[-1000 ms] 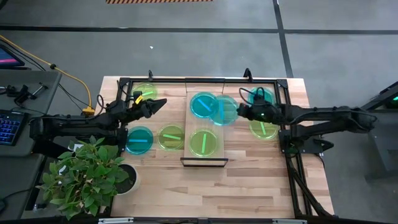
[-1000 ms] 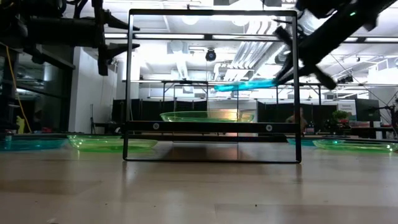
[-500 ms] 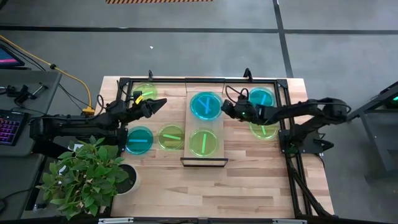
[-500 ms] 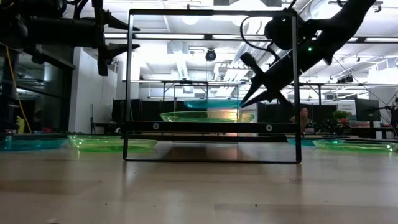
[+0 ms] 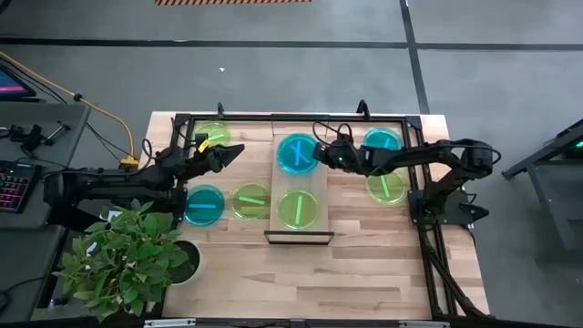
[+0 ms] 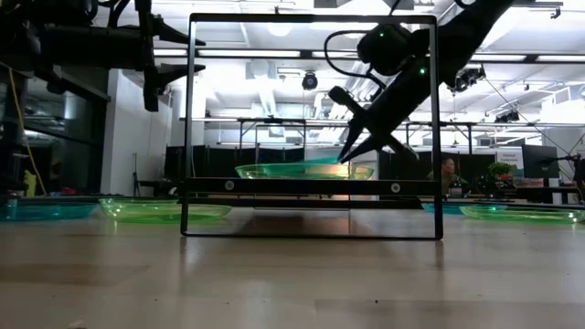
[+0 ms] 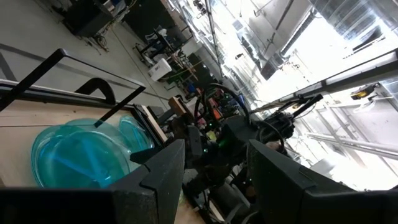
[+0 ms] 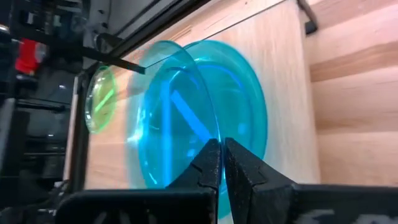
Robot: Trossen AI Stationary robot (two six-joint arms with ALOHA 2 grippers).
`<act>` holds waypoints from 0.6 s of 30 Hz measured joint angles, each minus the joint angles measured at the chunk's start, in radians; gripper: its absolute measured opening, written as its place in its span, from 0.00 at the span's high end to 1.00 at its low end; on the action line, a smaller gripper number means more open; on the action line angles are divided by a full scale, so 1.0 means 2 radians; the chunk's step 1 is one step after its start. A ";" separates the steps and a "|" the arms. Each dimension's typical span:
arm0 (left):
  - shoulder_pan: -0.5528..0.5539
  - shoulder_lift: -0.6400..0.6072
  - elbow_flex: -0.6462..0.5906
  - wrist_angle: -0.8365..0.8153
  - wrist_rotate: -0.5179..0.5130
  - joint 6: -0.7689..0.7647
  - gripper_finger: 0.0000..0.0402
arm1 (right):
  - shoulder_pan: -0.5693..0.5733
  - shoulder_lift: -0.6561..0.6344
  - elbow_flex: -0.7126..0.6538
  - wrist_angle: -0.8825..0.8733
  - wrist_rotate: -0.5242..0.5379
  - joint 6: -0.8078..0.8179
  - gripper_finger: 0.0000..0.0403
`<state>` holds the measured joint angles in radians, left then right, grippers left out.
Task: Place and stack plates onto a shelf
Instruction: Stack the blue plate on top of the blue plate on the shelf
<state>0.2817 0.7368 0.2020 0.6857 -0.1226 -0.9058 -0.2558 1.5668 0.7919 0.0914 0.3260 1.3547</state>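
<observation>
The shelf (image 5: pixel 299 235) is a light-wood board in a black frame at the table's middle. A lime-green plate (image 5: pixel 297 209) lies on its near half and a cyan plate (image 5: pixel 293 155) on its far half. My right gripper (image 5: pixel 319 155) reaches in from the right, shut on a second cyan plate (image 8: pixel 174 118) that is tilted over the lying cyan plate (image 8: pixel 249 99). In the low view the right gripper (image 6: pixel 352 155) points down at the shelf's plates (image 6: pixel 304 170). My left gripper (image 5: pixel 232 153) hovers open, left of the shelf. My right gripper pinches the upper cyan plate by its rim (image 8: pixel 215 132) on the side toward the table's right, between both fingers. The fingers slant down from the right. The plate is tilted above the lying cyan plate; whether its far rim rests on it I cannot tell.
Loose plates lie on the table: green (image 5: pixel 213 135), cyan (image 5: pixel 204 205) and green (image 5: pixel 250 200) left of the shelf, cyan (image 5: pixel 383 141) and green (image 5: pixel 386 187) to its right. A potted plant (image 5: pixel 132 255) stands at the near left corner. A black frame (image 5: pixel 419 173) borders the work area.
My right gripper has moved toward the table's left and down, carrying the cyan plate from beside the shelf's right edge to just above the cyan plate lying on the shelf's far half. The left arm has kept still.
</observation>
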 joint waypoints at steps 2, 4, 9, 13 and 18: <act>0.000 0.000 0.000 0.000 0.000 0.000 0.59 | 0.000 0.000 0.004 -0.011 0.002 -0.004 1.00; 0.000 0.000 0.000 0.000 0.000 0.000 0.59 | -0.002 0.000 0.005 -0.014 0.003 -0.005 1.00; 0.000 0.000 0.000 0.000 0.000 0.000 0.59 | -0.007 0.000 0.006 -0.030 0.003 -0.005 1.00; 0.000 0.000 0.000 0.000 0.000 0.000 0.59 | -0.006 0.000 0.006 -0.030 0.003 -0.004 1.00; 0.000 0.000 0.000 0.000 0.000 0.000 0.59 | -0.006 0.000 0.006 -0.029 0.003 0.008 1.00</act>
<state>0.2815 0.7366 0.2020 0.6857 -0.1228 -0.9058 -0.2687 1.5665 0.8036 0.0326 0.3328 1.3705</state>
